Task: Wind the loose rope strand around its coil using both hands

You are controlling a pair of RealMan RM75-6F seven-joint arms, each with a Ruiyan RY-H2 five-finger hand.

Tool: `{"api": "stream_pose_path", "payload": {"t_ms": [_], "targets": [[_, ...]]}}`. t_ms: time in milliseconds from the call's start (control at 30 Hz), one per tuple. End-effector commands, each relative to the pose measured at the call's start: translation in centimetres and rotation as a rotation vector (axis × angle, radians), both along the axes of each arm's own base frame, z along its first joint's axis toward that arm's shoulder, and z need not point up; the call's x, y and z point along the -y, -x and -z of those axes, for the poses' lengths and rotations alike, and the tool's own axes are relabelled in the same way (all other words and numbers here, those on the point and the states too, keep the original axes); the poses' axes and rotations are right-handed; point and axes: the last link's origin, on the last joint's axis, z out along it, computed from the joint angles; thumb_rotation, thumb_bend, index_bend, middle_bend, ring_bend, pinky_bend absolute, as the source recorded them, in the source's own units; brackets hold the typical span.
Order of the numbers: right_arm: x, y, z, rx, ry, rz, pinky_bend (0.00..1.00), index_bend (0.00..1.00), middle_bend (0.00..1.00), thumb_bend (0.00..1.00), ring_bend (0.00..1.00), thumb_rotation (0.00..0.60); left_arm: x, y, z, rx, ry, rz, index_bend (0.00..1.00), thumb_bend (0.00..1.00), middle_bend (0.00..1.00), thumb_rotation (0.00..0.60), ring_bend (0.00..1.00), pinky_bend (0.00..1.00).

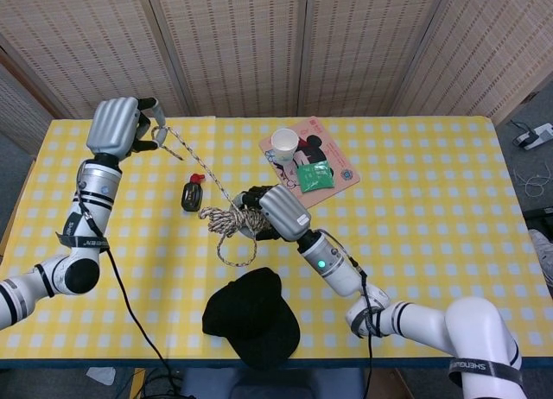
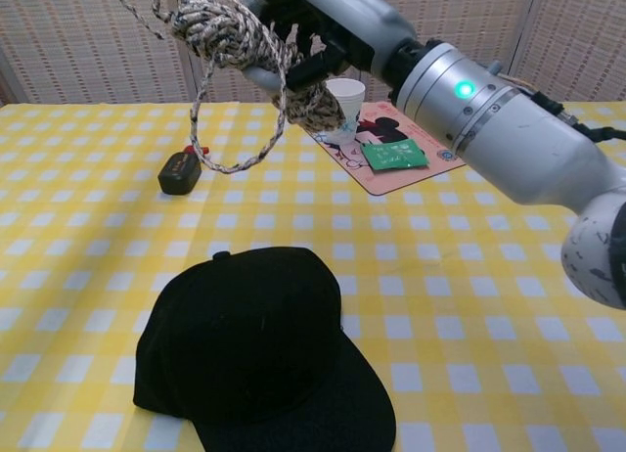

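The rope coil (image 1: 232, 218) is being held up off the yellow-checked worktop (image 1: 415, 209) by the right hand (image 1: 275, 211), whose fingers are being kept closed around the bundle; in the chest view the coil (image 2: 235, 36) is being carried well above the cloth, with a loop of rope being left to hang below it. The loose strand (image 1: 200, 163) is being pinched near its end by the left hand (image 1: 121, 125), raised at the far left, and is being drawn out in a nearly straight line from that hand to the coil. Some turns are already being shown on the bundle, but a long stretch of strand and the dangling loop are being left unwound, so the task is judged to be partway done at most. A black cap (image 1: 252, 317), a paper cup (image 1: 284, 143) and a small dark object with a red tip (image 1: 192, 194) are being left untouched nearby.
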Motion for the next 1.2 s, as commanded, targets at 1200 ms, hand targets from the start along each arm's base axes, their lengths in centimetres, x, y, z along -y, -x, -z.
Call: {"api": "stream_pose_path", "payload": {"t_ms": [1200], "targets": [[3.5,2.4,-4.6,0.263,0.167,0.229,0.63,0.8,0.58,0.62,0.51,0.6,2.8,9.0,-1.1,-0.147,0.0,-0.123,0.82,0.42,1.0,0.6,1.0,1.0]]}}
